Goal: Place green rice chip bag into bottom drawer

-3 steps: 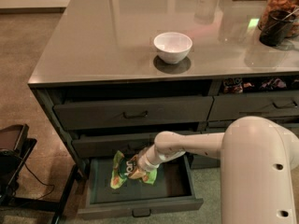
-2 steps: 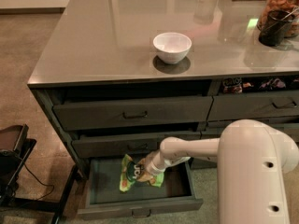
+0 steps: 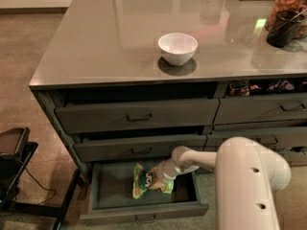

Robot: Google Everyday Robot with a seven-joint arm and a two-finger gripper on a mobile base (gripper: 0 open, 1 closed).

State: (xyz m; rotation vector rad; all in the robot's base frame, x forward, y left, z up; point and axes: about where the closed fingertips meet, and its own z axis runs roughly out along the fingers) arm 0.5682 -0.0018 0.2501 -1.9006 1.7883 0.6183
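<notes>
Your pincer (image 3: pixel 165 174) is down inside the bottom drawer (image 3: pixel 115 189), which is pulled out, w/ the arm coming in low from 3 o'clock in front of the drawer above. The green rice chip bag (image 3: pixel 146 182) is in the drawer, right of centre, just at the pincer's 8 o'clock and touching it. The bag hides the tip, but the pincer is still clamped on it. The bag leans on edge rather than flat, prob. because it's still held by the pincer.

I judge the task nearly done: the bag is within the drawer walls and only release and pull-out are left.

Obstacles: the middle drawer (image 3: pixel 139 151) sits behind the arm, so I think a straight lift would clear its front. The bag's top could catch that same front if the drawer gets shut later.

Elsewhere, up on the worktop (image 3: pixel 96 42), a white bowl (image 3: pixel 177 48) stands at 12 o'clock from the drawer and a snack jar (image 3: pixel 288 6) at approx. 2 o'clock, both well apart from the work. A black stand (image 3: pixel 12 162) is on the floor at 9 o'clock, not in your path.
</notes>
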